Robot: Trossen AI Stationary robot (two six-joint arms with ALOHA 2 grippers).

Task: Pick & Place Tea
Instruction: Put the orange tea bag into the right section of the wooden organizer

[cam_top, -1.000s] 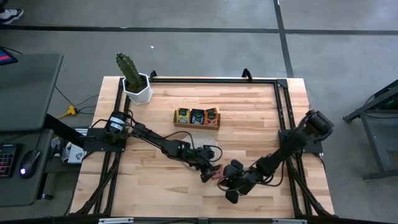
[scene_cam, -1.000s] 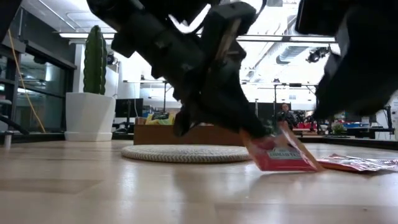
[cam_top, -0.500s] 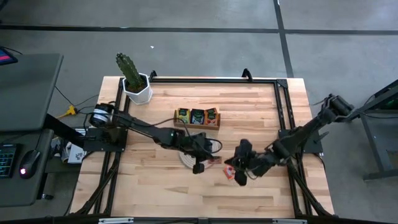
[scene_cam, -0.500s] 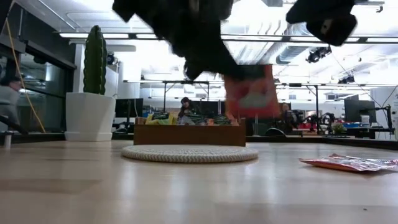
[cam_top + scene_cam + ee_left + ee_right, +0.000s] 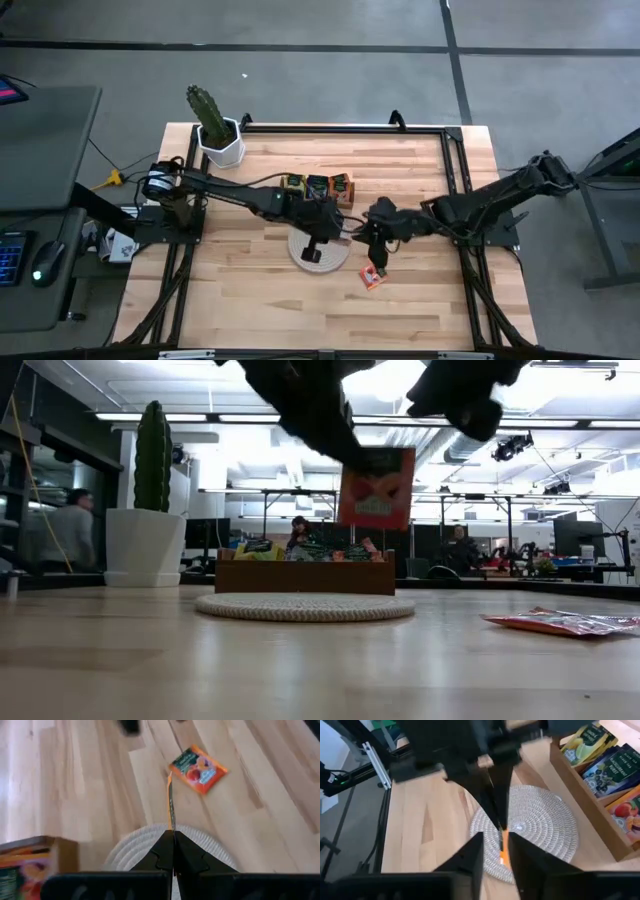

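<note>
The left gripper (image 5: 173,851) hangs above the round woven mat (image 5: 320,248) near the middle of the table (image 5: 420,160), its fingers pinched together on an orange-red tea sachet (image 5: 376,487) that stands edge-up in the air over the mat. The right gripper (image 5: 496,851) faces it from just beside, fingers apart with that sachet's edge showing between them. A second orange-red sachet (image 5: 373,277) lies flat on the table, just off the mat toward the front edge. The wooden tray (image 5: 318,189) behind the mat holds more sachets.

Left fingers (image 5: 172,851) pinched, right fingers (image 5: 470,857) spread.
</note>
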